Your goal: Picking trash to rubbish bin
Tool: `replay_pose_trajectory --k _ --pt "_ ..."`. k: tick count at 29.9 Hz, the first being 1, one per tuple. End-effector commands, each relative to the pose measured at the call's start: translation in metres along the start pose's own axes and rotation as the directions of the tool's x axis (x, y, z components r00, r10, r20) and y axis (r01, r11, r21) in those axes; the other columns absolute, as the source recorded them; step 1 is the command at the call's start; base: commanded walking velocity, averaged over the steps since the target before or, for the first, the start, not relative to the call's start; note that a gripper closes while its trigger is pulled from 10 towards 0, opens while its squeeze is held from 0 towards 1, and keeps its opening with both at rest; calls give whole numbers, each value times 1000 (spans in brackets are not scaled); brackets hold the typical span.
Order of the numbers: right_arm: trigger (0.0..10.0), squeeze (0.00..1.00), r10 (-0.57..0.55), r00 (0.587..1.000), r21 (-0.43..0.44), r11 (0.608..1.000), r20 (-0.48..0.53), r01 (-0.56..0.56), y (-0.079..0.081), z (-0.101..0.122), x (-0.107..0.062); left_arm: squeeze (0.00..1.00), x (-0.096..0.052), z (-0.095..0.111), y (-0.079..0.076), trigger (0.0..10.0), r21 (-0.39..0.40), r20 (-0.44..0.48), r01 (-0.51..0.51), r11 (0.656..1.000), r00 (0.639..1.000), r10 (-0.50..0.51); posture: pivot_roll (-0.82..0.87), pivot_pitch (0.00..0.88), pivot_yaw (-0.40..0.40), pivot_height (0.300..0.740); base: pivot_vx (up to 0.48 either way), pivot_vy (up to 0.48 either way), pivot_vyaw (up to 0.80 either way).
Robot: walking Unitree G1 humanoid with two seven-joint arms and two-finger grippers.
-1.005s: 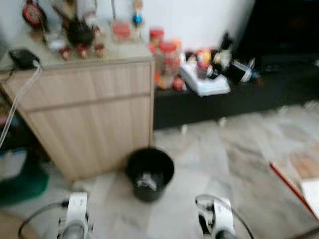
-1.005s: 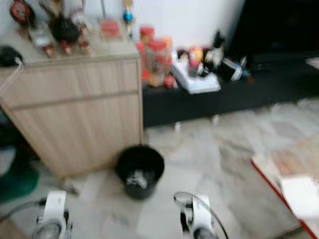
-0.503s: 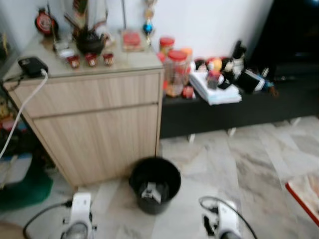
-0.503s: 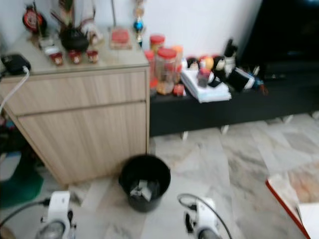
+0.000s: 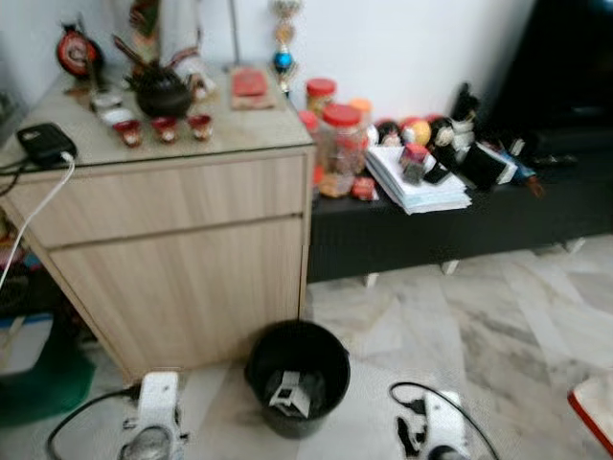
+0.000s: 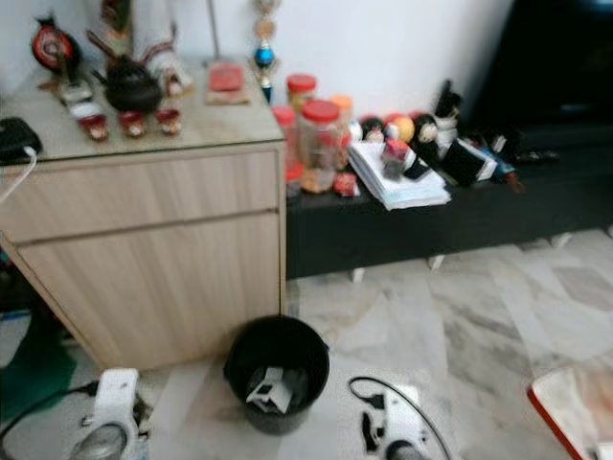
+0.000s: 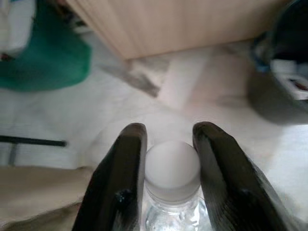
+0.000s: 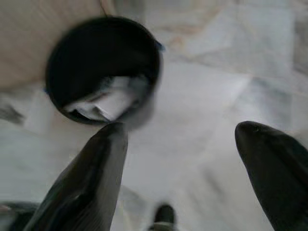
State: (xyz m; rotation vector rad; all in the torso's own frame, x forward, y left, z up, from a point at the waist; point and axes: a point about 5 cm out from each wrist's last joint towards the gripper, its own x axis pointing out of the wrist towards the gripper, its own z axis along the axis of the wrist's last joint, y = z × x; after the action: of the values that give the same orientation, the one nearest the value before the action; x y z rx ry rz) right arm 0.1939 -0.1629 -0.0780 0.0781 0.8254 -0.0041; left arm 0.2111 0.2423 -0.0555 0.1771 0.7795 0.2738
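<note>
A black round rubbish bin (image 5: 298, 376) stands on the marble floor at the foot of a wooden cabinet (image 5: 182, 249), with crumpled white paper (image 5: 287, 393) inside it. In the left wrist view my left gripper (image 7: 168, 144) is shut on a clear plastic bottle with a white cap (image 7: 172, 164), held above the floor to the left of the bin. My right gripper (image 8: 185, 144) is open with nothing between its fingers, and the bin (image 8: 103, 67) lies just beyond its fingertips. Both wrists show at the lower edge of the eye views, the left (image 5: 153, 422) and the right (image 5: 441, 436).
A low black bench (image 5: 460, 216) right of the cabinet carries jars, papers and small items. A green object (image 5: 43, 379) sits on the floor at far left. A white cable (image 5: 34, 216) hangs down the cabinet's left side. A red-edged mat (image 5: 594, 407) lies at far right.
The head camera has swung and steadied, so the bin now sits lower and nearer in view. Both arms have moved but still show at the lower edge.
</note>
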Motion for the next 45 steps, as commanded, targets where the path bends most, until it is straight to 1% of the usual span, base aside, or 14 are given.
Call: replay_pose_trajectory --k 1,8,17,26,28,32,33,36,37,38,41,42,44,45 --pt "10000 0 -40 999 -3 999 -14 40 -14 -4 -3 0 1 7 -9 10000 -8 18 20 1000 1000 -20 -21 0 -28 740 394 0 0" --pt "10000 0 -31 999 -14 999 -8 31 -12 -4 -3 0 1 8 -8 10000 -8 20 18 1000 1000 -18 -17 10 -26 740 343 0 0" --pt "10000 0 -25 1000 -3 1000 -8 25 -8 -3 -2 0 2 10 -5 10000 -14 26 10 1000 1000 -10 -9 23 -20 740 341 0 0" --pt "10000 0 -22 1000 2 1000 -4 22 -7 -2 -1 0 3 17 -6 10000 -16 46 16 1000 999 -15 -10 35 -18 740 380 0 0" --pt "10000 0 -15 1000 1 1000 1 15 -7 0 -1 0 4 25 -10 10000 -13 74 37 999 997 -36 -13 37 -17 740 193 0 0" --pt "10000 0 9 1000 -18 1000 30 -8 -3 10 2 0 5 39 -23 10000 -2 107 120 993 987 -119 -14 41 -19 740 0 0 0" --pt "10000 0 20 999 -23 1000 46 -19 -2 15 3 0 6 46 -28 10000 13 127 139 990 982 -139 -16 42 -20 740 0 0 0" --pt "10000 0 46 996 -25 999 80 -44 2 28 6 0 6 57 -38 10000 74 145 175 982 972 -184 -16 42 -21 740 0 0 0" --pt "10000 0 66 992 -34 997 103 -63 6 36 8 0 5 64 -46 10000 81 165 208 975 962 -218 -22 44 -24 740 0 0 0" --pt "10000 0 74 991 -39 997 111 -71 7 40 8 0 5 68 -48 10000 80 173 219 972 958 -230 -22 44 -24 740 0 0 0" --pt "10000 0 112 982 -51 993 154 -105 14 58 11 0 4 89 -58 10000 104 237 230 968 939 -249 -24 47 -28 740 0 0 0" --pt "10000 0 147 972 -69 988 182 -136 20 71 13 0 2 103 -64 10000 102 279 247 964 923 -266 -25 48 -32 740 0 0 0" --pt "10000 0 166 967 -79 985 194 -153 23 76 14 0 1 110 -67 10000 101 297 258 961 914 -277 -25 49 -34 740 0 0 0" --pt "10000 0 187 957 -62 982 220 -177 27 86 14 0 0 119 -73 10000 110 319 274 955 901 -295 -30 53 -38 740 0 0 0"
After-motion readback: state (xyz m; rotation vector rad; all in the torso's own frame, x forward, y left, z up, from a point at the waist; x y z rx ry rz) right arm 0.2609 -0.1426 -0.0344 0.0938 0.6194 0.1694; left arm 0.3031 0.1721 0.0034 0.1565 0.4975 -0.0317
